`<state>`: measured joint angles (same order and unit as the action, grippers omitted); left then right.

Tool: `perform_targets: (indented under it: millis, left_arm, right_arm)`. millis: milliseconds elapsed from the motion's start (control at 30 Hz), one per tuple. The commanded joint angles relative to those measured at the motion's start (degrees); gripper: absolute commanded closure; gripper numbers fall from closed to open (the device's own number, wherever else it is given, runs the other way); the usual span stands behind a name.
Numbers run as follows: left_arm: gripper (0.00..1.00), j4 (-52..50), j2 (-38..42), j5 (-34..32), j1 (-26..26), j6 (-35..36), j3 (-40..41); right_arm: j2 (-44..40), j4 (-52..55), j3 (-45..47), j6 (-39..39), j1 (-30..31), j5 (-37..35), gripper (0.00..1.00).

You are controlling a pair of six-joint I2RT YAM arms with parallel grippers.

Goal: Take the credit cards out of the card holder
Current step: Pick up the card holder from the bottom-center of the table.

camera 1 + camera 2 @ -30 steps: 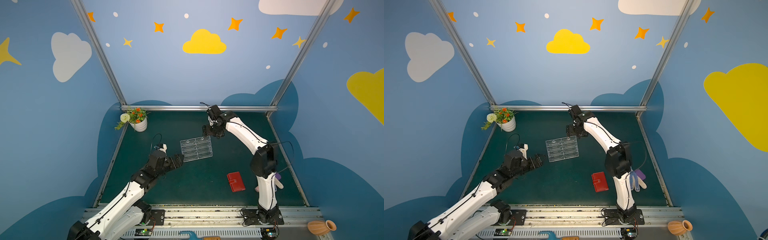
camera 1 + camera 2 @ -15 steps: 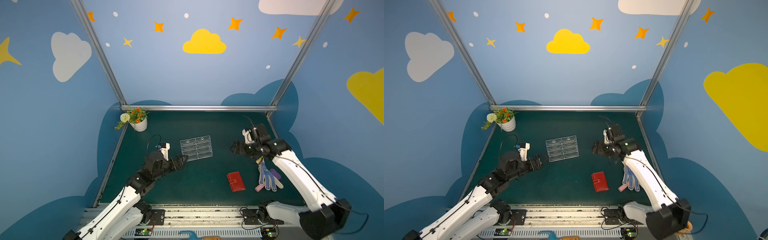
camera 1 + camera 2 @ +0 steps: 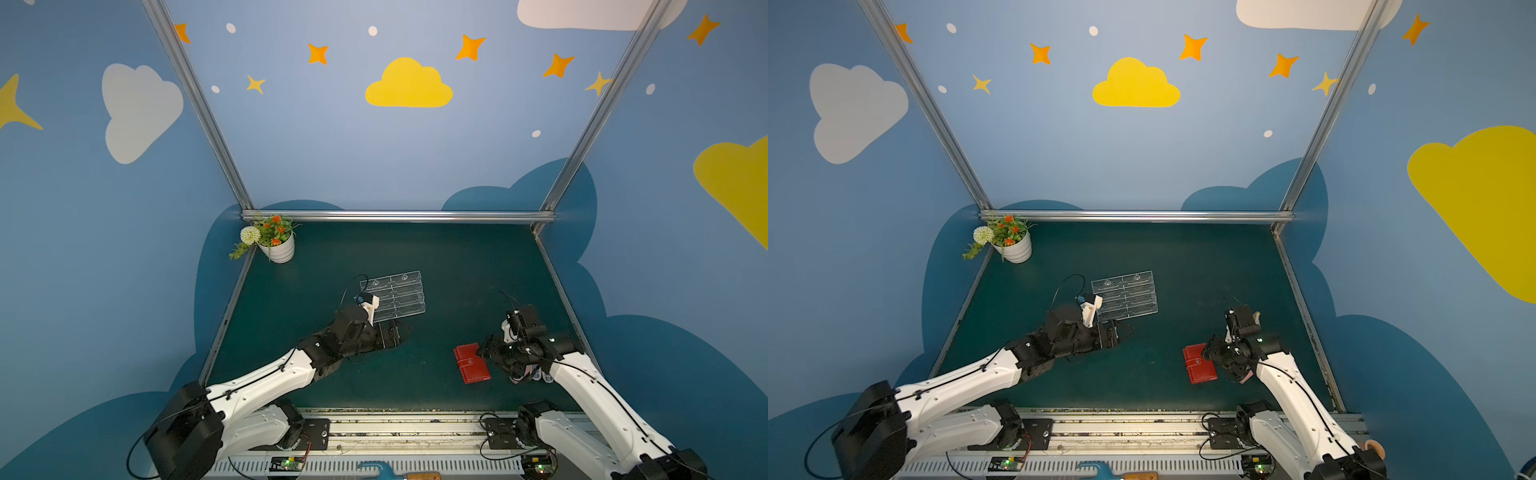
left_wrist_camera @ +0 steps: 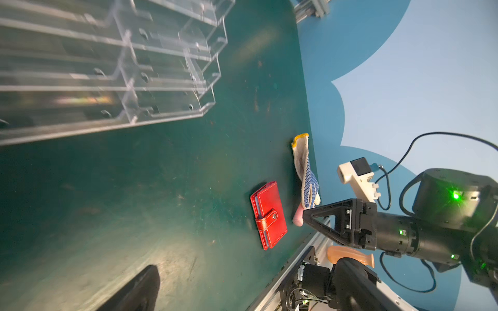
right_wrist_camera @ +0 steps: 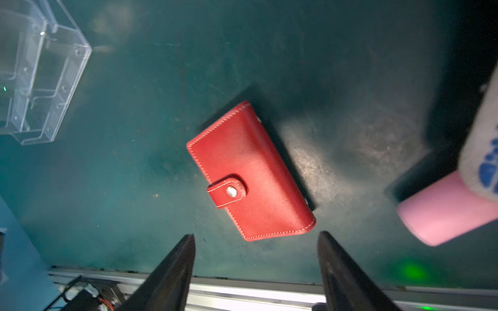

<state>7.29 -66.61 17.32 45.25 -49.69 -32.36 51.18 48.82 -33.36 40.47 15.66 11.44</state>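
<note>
The card holder (image 3: 471, 363) (image 3: 1200, 363) is a red booklet wallet lying flat on the green mat at the front right. Its snap tab (image 5: 227, 191) is fastened, so the credit cards are hidden. My right gripper (image 3: 487, 350) (image 3: 1211, 353) (image 5: 256, 236) hovers at the holder's right edge, open, both fingers apart with nothing between them. The left wrist view shows the holder (image 4: 269, 215) with the right gripper (image 4: 305, 215) beside it. My left gripper (image 3: 395, 333) (image 3: 1113, 332) is open and empty near the mat's middle, just in front of the acrylic stand.
A clear acrylic tiered stand (image 3: 395, 295) (image 4: 107, 67) lies at mid-table. A flower pot (image 3: 276, 245) stands in the back left corner. A dotted work glove (image 4: 305, 172) and a pink cylinder (image 5: 444, 212) lie right of the holder. The metal front rail (image 5: 242, 290) runs close by.
My right arm swung from the back by the acrylic stand to the front right beside the card holder, and its jaws narrowed somewhat. The left arm reached further toward the stand.
</note>
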Motion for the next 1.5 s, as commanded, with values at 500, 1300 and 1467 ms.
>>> perform_targets:
  millis: [500,1300,1467]
  left_arm:
    - [0.07,13.3,-18.8,2.9,5.4,-9.7,-5.7]
    - [0.16,17.4,-27.7,2.5,8.6,-11.0,-8.5]
    - [0.19,17.7,-29.6,2.3,9.0,-10.9,-8.8]
  right_arm:
    - [1.6,-7.5,8.5,1.5,-4.0,3.0,0.51]
    - [6.7,-24.2,14.5,3.1,1.7,12.8,0.65]
    - [8.7,-26.9,14.8,3.5,3.0,12.6,0.82]
